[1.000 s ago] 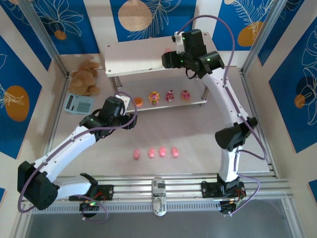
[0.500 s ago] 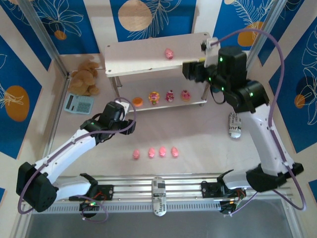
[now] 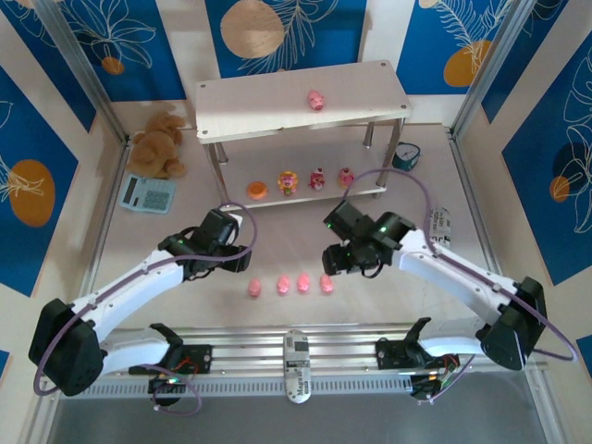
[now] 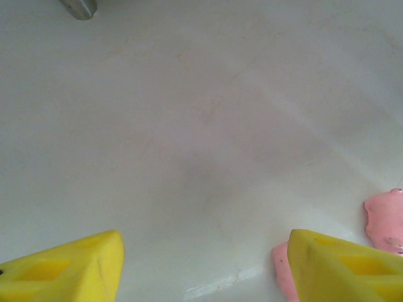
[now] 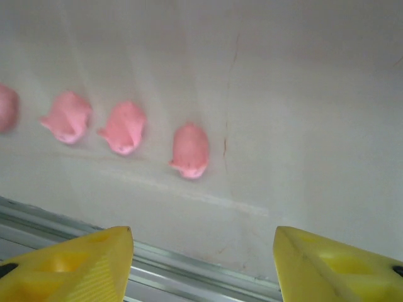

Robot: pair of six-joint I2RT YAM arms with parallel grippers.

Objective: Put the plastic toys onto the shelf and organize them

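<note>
Blue leaf-printed panels surround the pale table. Four pink piglets lie in a row near its front edge; a fifth piglet sits on the top board of the shelf, the cupcake figures and the orange piece on the lower board. Both the left claw and the right claw hang released and empty near the ends of the row. The piglets look light, hard and smooth, so probably slippery; I would pinch one across its flanks. Each long axis seems to run across the row; the snout end I cannot tell
</note>
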